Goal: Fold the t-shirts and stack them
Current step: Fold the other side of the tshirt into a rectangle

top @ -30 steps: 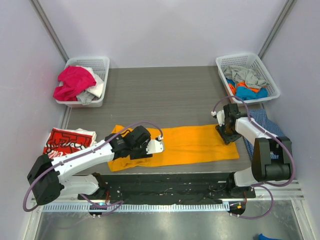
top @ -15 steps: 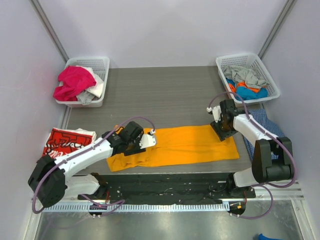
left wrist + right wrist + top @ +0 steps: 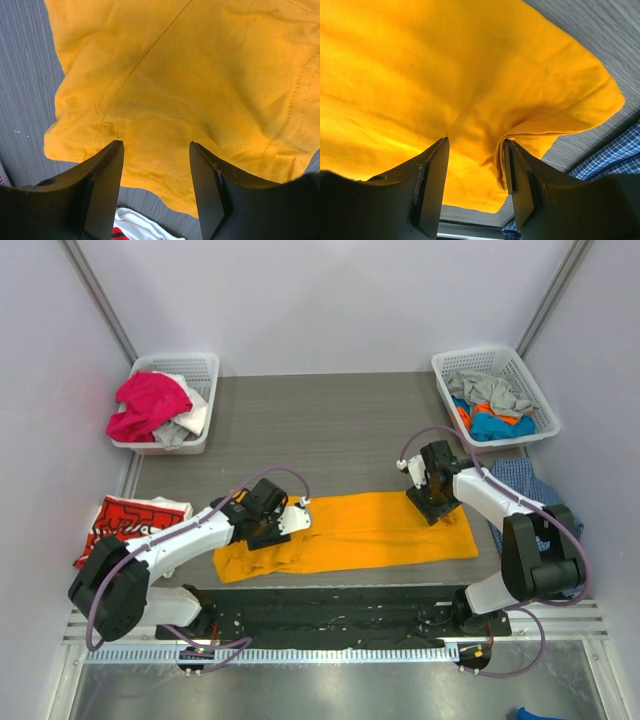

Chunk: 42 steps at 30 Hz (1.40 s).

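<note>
step: fold orange t-shirt (image 3: pixel 350 532), flat across near table (image 3: pixel 330 430) | left gripper (image 3: pixel 156 147): jaws apart over left end, nothing pinched | right gripper (image 3: pixel 476 145): same, right end | advice: pinch matching edges, lift together

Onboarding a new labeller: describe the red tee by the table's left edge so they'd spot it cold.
On the grey table, go down the left edge from the white basket of pink cloth. The red t-shirt lies flat there, near the front. Only it carries white printed lettering; the orange t-shirt mid-table is plain.
</note>
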Tool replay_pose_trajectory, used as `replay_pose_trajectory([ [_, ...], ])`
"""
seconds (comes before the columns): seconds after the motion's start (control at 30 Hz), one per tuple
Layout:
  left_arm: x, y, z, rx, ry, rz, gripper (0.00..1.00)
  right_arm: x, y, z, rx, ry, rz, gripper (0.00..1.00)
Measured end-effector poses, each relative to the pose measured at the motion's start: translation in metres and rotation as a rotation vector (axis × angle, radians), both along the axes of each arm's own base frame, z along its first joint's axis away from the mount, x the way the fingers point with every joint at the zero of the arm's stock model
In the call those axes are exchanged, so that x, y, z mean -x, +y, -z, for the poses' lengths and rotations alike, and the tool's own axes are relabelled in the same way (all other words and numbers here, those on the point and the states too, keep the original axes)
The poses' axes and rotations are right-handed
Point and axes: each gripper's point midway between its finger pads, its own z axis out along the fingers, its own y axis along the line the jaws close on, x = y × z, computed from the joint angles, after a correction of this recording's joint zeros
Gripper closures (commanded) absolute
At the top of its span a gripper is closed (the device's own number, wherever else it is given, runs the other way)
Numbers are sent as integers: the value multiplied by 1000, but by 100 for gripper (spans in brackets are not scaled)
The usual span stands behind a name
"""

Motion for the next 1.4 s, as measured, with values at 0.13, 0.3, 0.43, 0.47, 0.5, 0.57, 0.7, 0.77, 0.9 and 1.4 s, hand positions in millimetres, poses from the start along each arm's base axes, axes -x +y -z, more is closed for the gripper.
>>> replay_pose_trajectory([
  [0.13, 0, -1, 2, 1, 7, 1, 41, -1, -1, -9, 13, -34, -1, 45],
  [0.3, 0, -2, 6, -2, 16, 3, 42, 0, 0, -28, 15, -78, -8, 44],
  [0.43, 1, -1, 9, -6, 21, 3, 42, -3, 5, -45, 7, -121, -12, 44],
  [0.47, 1, -1, 9, -7, 22, 3, 41, -4, 5, -48, 6, -129, -11, 44],
  [0.5, 1, -1, 9, -7, 22, 3, 42, -4, 6, -48, 6, -131, -12, 44],
  [0.57, 1, -1, 10, -8, 23, 3, 42, -4, 5, -48, 11, -130, -11, 44],
  [0.7, 1, -1, 12, -10, 25, 3, 42, -4, 3, -41, 26, -126, -8, 45],
  [0.77, 0, -2, 14, -10, 25, 2, 42, -4, 1, -33, 36, -111, -10, 45],
  [0.9, -1, -1, 16, -12, 27, -3, 42, -5, 1, -18, 49, -78, -20, 45],
  [1.4, -3, 0, 22, -22, 38, -8, 42, -15, 29, -10, 10, -76, -90, 44],
])
